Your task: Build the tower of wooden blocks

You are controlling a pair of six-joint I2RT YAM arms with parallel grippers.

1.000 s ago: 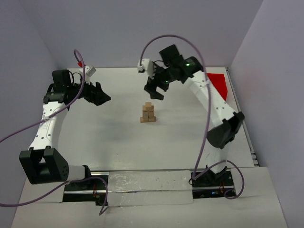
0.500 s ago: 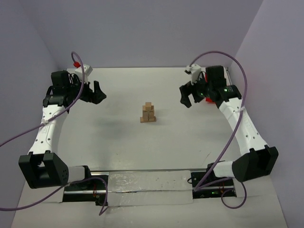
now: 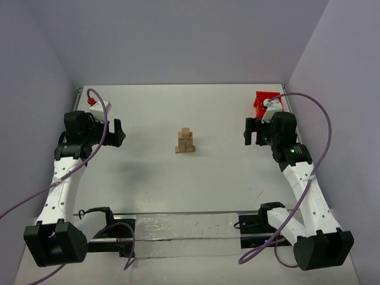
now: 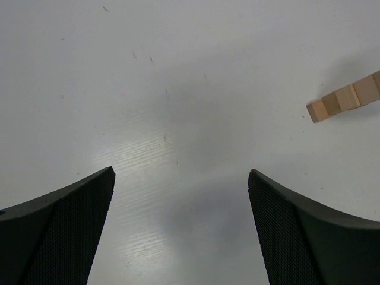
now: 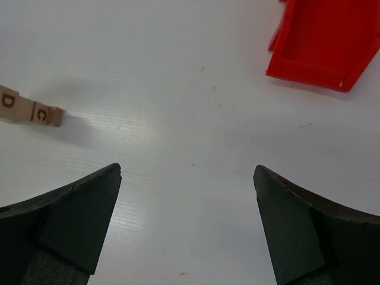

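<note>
1. Change, right side: a second ago the right end effector (image 3: 254,132) hung just behind the top of the tower (image 3: 185,141). It has since swung away to the right edge of the table (image 3: 178,184) and now sits close in front of the red bin (image 3: 262,102), well apart from the stack.
2. Change, left side: the left end effector (image 3: 117,132) has also drawn back toward the left edge of the table, farther from the tower than it was.
3. Task object: the tower has not shifted during the withdrawal. It stands upright near the middle of the table, between the two end effectors, with its wood blocks (image 5: 32,111) laid wider at the base and narrowing to a single cube on top. Each wrist view catches only an edge of its lower rows.
4. Meaning for the task: both arms retreating from an undisturbed stack suggests that a placement is complete. The build is probably finished or close to it.
5. Left end effector: the fingers are spread wide apart. The wrist view shows only bare table between them, so it holds and touches nothing.
6. Right end effector: the fingers are likewise fully apart over bare table, with the red bin ahead and to the right. It grips nothing.
</note>
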